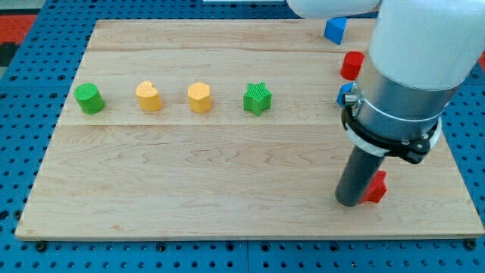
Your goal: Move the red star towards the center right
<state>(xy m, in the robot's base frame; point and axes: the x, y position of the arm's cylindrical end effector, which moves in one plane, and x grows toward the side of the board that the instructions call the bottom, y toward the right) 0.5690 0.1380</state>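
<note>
The red star (pixel 375 187) lies near the view's lower right of the wooden board (pixel 189 174), partly hidden behind my rod. My tip (pixel 350 202) rests on the board touching the star's left side. A second red block (pixel 352 65) sits at the upper right, its shape unclear.
A green cylinder (pixel 89 98), a yellow heart (pixel 148 96), a yellow hexagon (pixel 199 97) and a green star (pixel 258 98) stand in a row across the board's upper half. A blue block (pixel 335 29) is at the top right; another blue block (pixel 346 94) peeks out beside the arm.
</note>
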